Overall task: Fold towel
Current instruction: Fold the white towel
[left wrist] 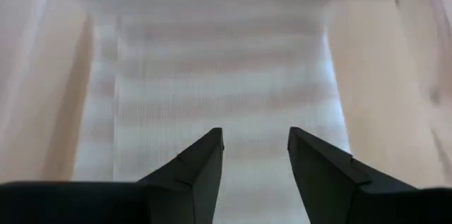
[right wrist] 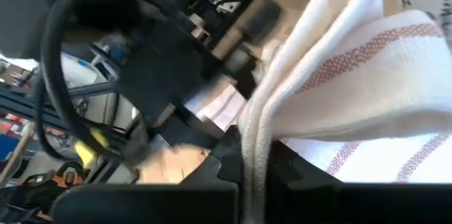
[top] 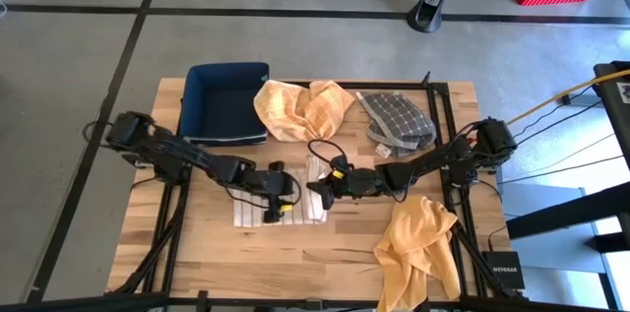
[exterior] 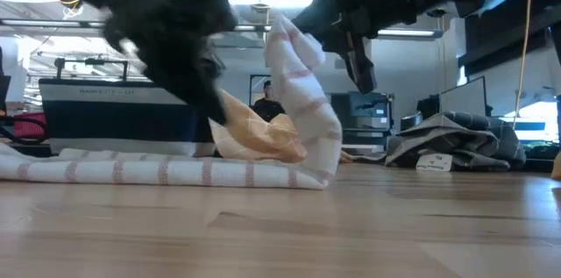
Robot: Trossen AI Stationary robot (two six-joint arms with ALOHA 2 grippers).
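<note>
A white towel with red stripes (top: 248, 216) lies at the table's middle. Its left part rests flat on the wood (exterior: 158, 171), while its right part stands up in a curved flap (exterior: 307, 111). My right gripper (top: 320, 192) reaches in from the right and is shut on that flap's top. My left gripper (top: 276, 209) hangs over the flat part, tilted down, with its fingers open (left wrist: 256, 157) and only striped cloth below them. From the low view, its fingertip (exterior: 215, 110) stays above the towel. My right gripper pinches the towel's raised right edge (right wrist: 253, 136) between its two fingers; two or more layers show side by side there. The fingers come nearly level from the table's right. The held part is lifted clear and curves down to the rest, which lies on the table.
A dark blue bin (top: 226, 100) stands at the far left, with an orange checked cloth (top: 300, 105) and a grey checked cloth (top: 399, 120) beside it along the far edge. A yellow cloth (top: 413, 248) hangs over the near right edge. Bare wood shows at the near left.
</note>
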